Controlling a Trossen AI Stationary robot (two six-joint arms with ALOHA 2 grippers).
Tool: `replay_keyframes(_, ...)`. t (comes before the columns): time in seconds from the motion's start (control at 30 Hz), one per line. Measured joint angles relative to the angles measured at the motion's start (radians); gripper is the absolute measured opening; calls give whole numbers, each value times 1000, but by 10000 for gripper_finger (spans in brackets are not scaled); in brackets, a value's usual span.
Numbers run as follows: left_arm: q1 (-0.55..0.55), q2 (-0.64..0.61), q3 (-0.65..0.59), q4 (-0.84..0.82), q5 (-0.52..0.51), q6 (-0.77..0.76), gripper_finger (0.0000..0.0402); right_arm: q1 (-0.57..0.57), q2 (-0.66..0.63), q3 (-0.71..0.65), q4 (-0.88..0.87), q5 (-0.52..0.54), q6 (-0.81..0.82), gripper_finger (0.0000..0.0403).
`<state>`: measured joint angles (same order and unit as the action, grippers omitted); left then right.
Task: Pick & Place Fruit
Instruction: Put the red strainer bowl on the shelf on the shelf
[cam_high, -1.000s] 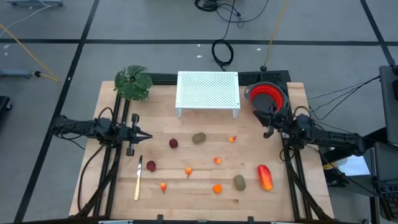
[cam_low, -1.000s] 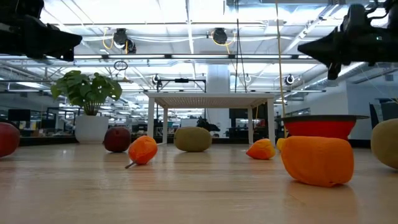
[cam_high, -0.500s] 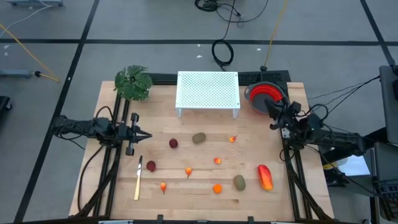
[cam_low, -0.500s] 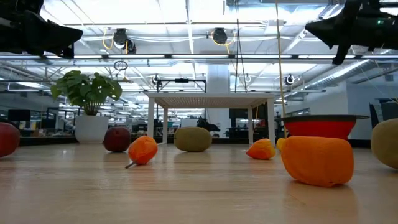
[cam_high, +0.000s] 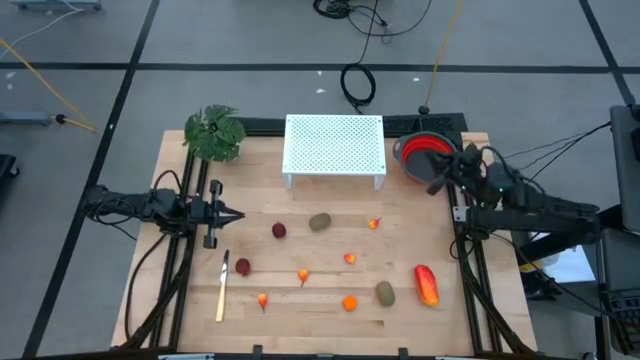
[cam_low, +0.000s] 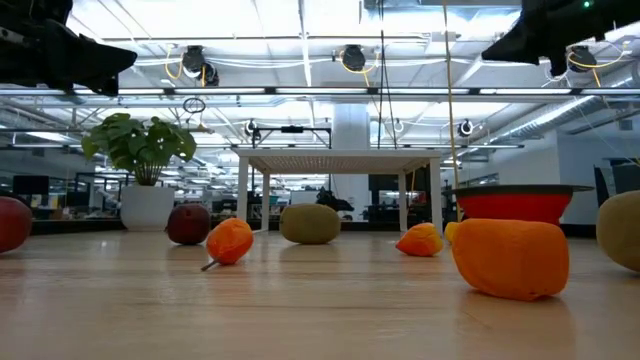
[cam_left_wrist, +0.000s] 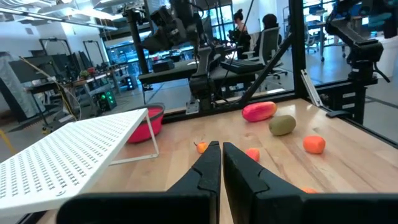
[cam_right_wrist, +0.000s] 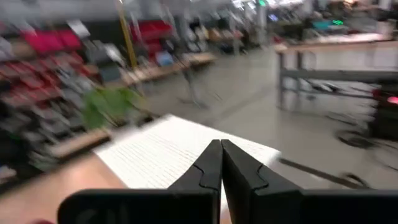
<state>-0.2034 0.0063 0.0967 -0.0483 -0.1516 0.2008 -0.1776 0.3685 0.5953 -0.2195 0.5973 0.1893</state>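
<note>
The wooden table (cam_high: 180, 300) carries a white perforated stand (cam_high: 334, 145) at the back and a red bowl (cam_high: 421, 152) beside it. The fruit lies loose across the front half — the long red-orange piece (cam_high: 427, 285) just beside an olive oval (cam_high: 384, 293). The right gripper (cam_high: 437, 183) hangs closed and empty by the bowl; the left gripper (cam_high: 236, 216) (also closed, empty) waits at the table's left side.
</note>
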Motion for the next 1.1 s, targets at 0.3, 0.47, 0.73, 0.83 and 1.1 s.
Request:
replay_keyframes(0.3, 0, 0, 0, -1, -1, 0, 19, -53, 186, 207, -342, 135, 95, 0)
replay_keyframes(0.47, 0, 0, 0, -2, -1, 0, 19, -166, 260, 249, -521, 96, 228, 0)
replay_keyframes(0.73, 0, 0, 0, -2, 0, 0, 19, -400, 396, 251, -621, -234, 295, 0)
replay_keyframes(0.83, 0, 0, 0, -2, 0, 0, 19, -483, 453, 251, -626, -315, 272, 0)
replay_keyframes(1.1, 0, 0, 0, -2, 0, -3, 19, -674, 594, 251, -633, -415, 143, 0)
